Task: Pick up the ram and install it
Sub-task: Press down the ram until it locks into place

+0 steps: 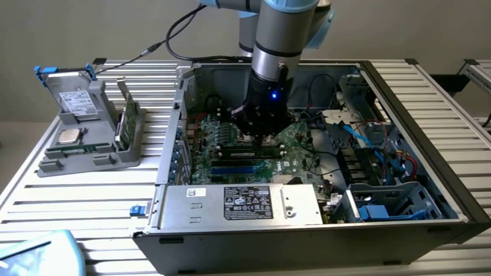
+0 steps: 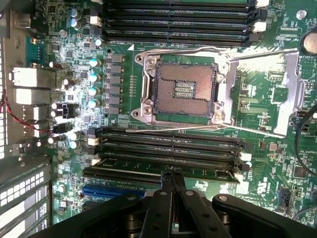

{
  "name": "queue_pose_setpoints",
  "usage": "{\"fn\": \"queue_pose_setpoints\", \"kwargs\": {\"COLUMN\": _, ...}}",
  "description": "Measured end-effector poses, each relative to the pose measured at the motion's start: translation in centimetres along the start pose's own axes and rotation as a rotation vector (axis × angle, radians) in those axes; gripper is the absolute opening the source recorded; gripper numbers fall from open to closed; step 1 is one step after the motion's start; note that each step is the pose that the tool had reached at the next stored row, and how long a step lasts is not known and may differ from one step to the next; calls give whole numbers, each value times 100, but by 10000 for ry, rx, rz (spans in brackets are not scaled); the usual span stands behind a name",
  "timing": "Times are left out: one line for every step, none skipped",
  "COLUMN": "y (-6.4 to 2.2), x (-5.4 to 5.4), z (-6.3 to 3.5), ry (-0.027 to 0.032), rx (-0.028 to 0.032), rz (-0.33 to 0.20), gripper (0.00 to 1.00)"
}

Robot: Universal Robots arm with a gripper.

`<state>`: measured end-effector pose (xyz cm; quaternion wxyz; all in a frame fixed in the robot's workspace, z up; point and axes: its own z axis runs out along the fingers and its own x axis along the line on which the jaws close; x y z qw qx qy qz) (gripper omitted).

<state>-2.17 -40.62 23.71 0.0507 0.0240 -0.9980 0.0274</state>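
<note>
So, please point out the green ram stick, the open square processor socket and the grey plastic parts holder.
Green ram stick (image 2: 163, 165), wrist view: top edge, seated in its slot.
Open square processor socket (image 2: 184, 87), wrist view: contact field.
Grey plastic parts holder (image 1: 91, 150), exterior view: base.

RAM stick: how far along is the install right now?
Done: the ram already lies along a memory slot beside the empty CPU socket, inside the open computer case. In hand: the shut gripper sits right at it, apparently pressing on it. Left: full seating, since I cannot tell whether the end latches have closed.
</note>
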Motion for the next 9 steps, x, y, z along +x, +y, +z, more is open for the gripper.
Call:
{"fn": "queue_pose_setpoints", "kwargs": {"y": 0, "x": 0, "z": -1, "ry": -19, "rx": 63, "rz": 60, "gripper": 11}}
{"fn": "queue_pose_setpoints", "kwargs": {"y": 0, "x": 1, "z": 0, "ry": -28, "rx": 97, "rz": 106, "gripper": 11}}
{"fn": "queue_pose_setpoints", "kwargs": {"y": 2, "x": 3, "z": -1, "ry": -32, "rx": 108, "rz": 114, "gripper": 11}}
{"fn": "queue_pose_setpoints", "kwargs": {"y": 1, "x": 3, "z": -1, "ry": -31, "rx": 111, "rz": 114, "gripper": 11}}
{"fn": "queue_pose_setpoints", "kwargs": {"y": 1, "x": 3, "z": -1, "ry": -31, "rx": 111, "rz": 114, "gripper": 11}}
{"fn": "queue_pose_setpoints", "kwargs": {"y": 1, "x": 3, "z": -1, "ry": -32, "rx": 110, "rz": 115, "gripper": 11}}
{"fn": "queue_pose_setpoints", "kwargs": {"y": 2, "x": 3, "z": -1, "ry": -32, "rx": 110, "rz": 115, "gripper": 11}}
{"fn": "queue_pose_setpoints", "kwargs": {"y": 2, "x": 3, "z": -1, "ry": -32, "rx": 110, "rz": 115, "gripper": 11}}
{"fn": "queue_pose_setpoints", "kwargs": {"y": 2, "x": 3, "z": -1, "ry": -32, "rx": 110, "rz": 115, "gripper": 11}}
